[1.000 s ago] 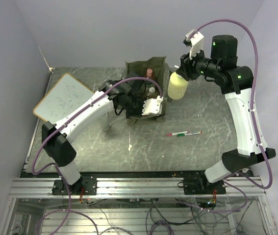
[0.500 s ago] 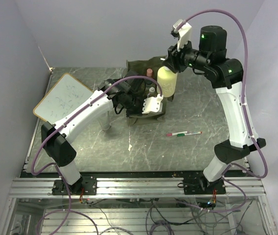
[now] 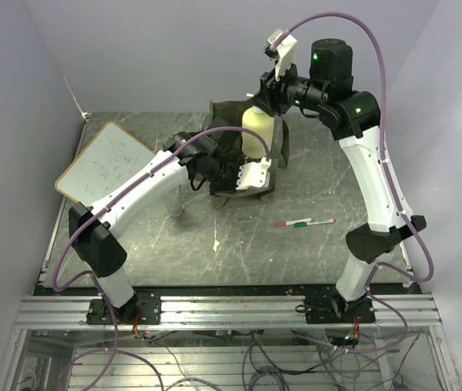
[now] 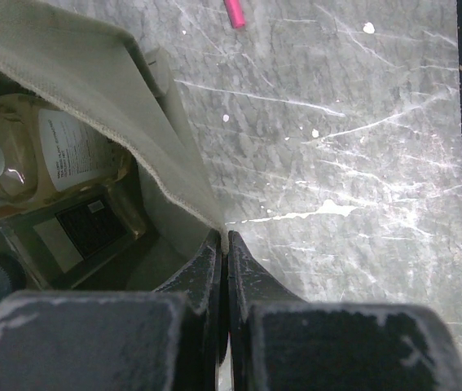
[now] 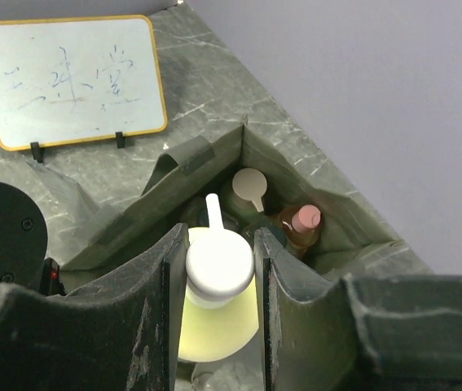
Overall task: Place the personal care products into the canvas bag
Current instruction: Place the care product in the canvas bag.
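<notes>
The canvas bag (image 3: pixel 278 145) stands open on the counter (image 3: pixel 336 187), at about 12 o'clock from the middle of the counter in the top view.

The right tool (image 5: pixel 218 269) is clamped on the white cap (image 5: pixel 218 262) of a yellow-green bottle (image 5: pixel 218 330), one finger on each side of the cap. The bottle hangs upright over the open mouth of the bag. I cannot tell whether its base is already below the rim, because the fingers hide the lower part.

The left tool (image 4: pixel 224 241) has its fingers pressed together on the fabric rim of the bag, at the edge nearest to the arm bases, and this edge is pulled towards 6 o'clock.

Other products are already in the bag. In the right wrist view an amber bottle (image 5: pixel 298 226) with a pinkish cap stands at about 2 o'clock from the held bottle, and a white-capped item (image 5: pixel 249 184) stands just beside it, at about 12 o'clock. In the left wrist view a pale bottle with a label (image 4: pixel 47 155) lies inside the fabric wall. It touches a square amber bottle with a dark label (image 4: pixel 80 230).

A wood-framed whiteboard (image 3: pixel 104 160) lies on the counter at about 9 o'clock from the bag, well apart from it. Two pens, one with a red cap and one with a green cap (image 3: pixel 305 221), lie flat on the counter at about 5 o'clock from the bag, and nothing else touches them.
</notes>
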